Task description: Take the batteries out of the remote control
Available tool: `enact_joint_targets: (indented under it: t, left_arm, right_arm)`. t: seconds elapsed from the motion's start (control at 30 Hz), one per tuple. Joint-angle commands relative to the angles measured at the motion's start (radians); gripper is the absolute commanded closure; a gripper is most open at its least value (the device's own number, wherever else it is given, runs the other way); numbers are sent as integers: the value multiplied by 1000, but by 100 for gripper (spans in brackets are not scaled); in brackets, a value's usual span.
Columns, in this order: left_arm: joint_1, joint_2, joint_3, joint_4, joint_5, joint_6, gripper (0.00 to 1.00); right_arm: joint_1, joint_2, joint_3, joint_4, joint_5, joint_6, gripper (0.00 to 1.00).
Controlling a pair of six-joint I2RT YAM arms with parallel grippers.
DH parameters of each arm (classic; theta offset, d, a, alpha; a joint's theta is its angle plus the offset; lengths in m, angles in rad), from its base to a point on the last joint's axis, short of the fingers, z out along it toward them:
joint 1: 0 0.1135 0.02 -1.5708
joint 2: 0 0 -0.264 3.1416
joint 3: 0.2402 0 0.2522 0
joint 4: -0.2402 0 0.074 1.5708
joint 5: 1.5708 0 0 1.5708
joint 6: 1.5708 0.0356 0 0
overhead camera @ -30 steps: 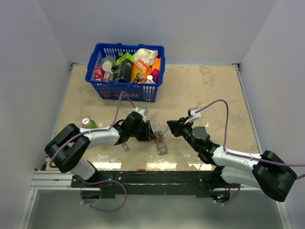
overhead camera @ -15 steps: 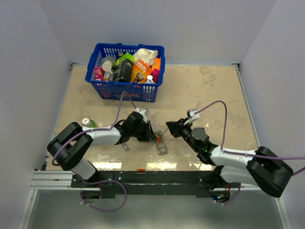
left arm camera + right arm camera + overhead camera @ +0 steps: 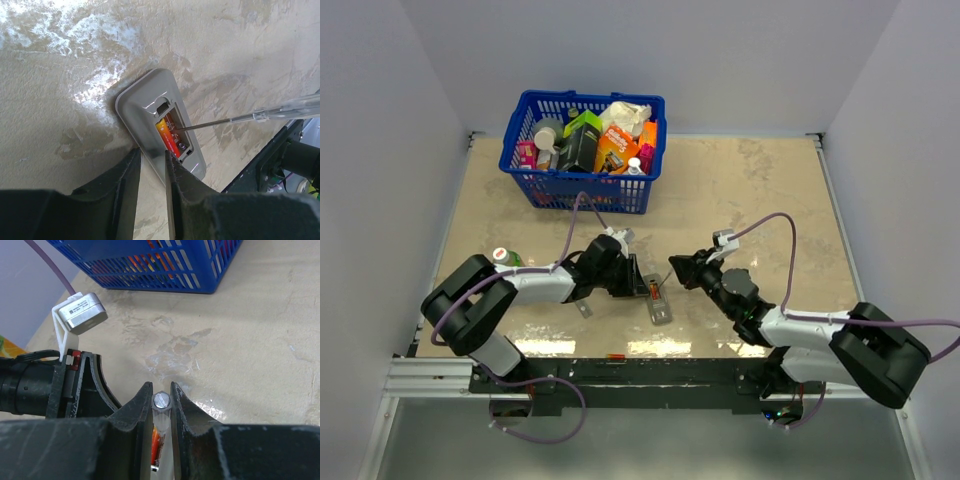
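Observation:
The remote control lies back up on the table with its battery recess uncovered. One red-orange battery shows in the recess. My left gripper is closed narrowly on the remote's long edge, one fingertip resting on its back. My right gripper is shut on the clear handle of a thin screwdriver-like tool. The tool's metal shaft reaches in from the right, and its tip is at the battery's long side inside the recess.
A blue basket full of packages stands at the back left. A green bottle with a red cap sits by the left arm. A small grey cover piece lies near the front edge, left of the remote.
The right arm's rear links have shifted slightly to the left. Both grippers, the tool and the remote stay where they were.

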Motion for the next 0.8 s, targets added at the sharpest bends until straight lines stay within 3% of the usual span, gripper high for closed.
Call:
enact_joint_targets:
  t: [0.0, 0.4, 0.7, 0.77]
  left_arm:
    - [7, 12, 27, 55, 10, 0, 70]
    - [7, 25, 16, 74, 16, -4, 73]
    - [7, 31, -5, 90, 24, -9, 73]
    - [6, 34, -8, 97, 21, -10, 73]
  right_arm:
    - [-4, 12, -16, 90, 5, -5, 100]
    - [-10, 86, -71, 231, 30, 30, 100]
    - [-55, 277, -148, 450, -13, 167, 100]
    - [-74, 325, -175, 577, -21, 188, 100]
